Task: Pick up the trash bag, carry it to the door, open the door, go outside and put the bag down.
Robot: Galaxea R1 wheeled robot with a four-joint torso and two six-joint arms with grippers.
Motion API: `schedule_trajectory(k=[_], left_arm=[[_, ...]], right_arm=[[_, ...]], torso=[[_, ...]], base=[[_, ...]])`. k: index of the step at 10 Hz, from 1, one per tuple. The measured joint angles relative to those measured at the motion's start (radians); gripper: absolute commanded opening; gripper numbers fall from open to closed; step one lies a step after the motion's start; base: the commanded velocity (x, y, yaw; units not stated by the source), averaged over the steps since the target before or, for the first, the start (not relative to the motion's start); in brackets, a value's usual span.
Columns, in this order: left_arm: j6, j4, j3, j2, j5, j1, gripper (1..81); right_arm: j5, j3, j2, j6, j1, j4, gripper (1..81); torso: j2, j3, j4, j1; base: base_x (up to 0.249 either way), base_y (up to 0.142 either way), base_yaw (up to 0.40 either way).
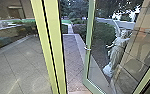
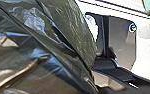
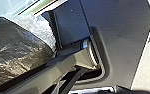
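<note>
A glass door (image 1: 89,50) with a pale green frame stands open in the head view, swung outward on the right, with a small handle at mid-height. The black trash bag (image 2: 48,47) looms large and glossy in the left wrist view, close to that wrist's camera. From the right wrist, the same dark, crinkled bag (image 3: 18,47) appears beyond the jointed bar, with a clear, filmy part at its edge. Whether the fingers of either gripper grip the bag cannot be made out.
Thick yellow-green frame posts (image 1: 51,47) stand left of the doorway. Outside, a tiled path (image 1: 74,60) leads toward hedges. A pale statue (image 1: 117,51) stands behind the door's glass. Paving (image 1: 21,65) shows through glass on the left.
</note>
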Motion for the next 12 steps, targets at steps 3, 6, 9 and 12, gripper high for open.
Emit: schedule_trajectory(k=[3,6,9,12], left_arm=[[0.0,0.0,0.0,-0.002,-0.001,0.001,1.0],[0.0,0.0,-0.003,0.0,-0.011,-0.034,1.0],[0.0,0.0,-0.012,0.006,0.01,0.046,1.0],[0.0,0.002,-0.024,0.013,-0.022,-0.031,1.0]], right_arm=[[-0.003,0.0,0.0,0.0,0.0,0.0,81.1],[0.01,0.0,0.003,0.0,0.029,0.0,81.1],[-0.015,-0.003,0.001,0.004,-0.041,0.004,81.1],[0.011,-0.027,0.015,-0.003,0.02,0.007,81.1]], torso=[[0.0,0.0,0.0,0.0],[0.002,-0.001,0.0,0.003],[-0.002,0.0,0.0,-0.004],[-0.002,0.0,0.0,-0.003]], base=[[-0.077,0.0,0.0],[0.0,0.0,0.0],[0.0,0.0,0.0],[0.0,0.0,0.0]])
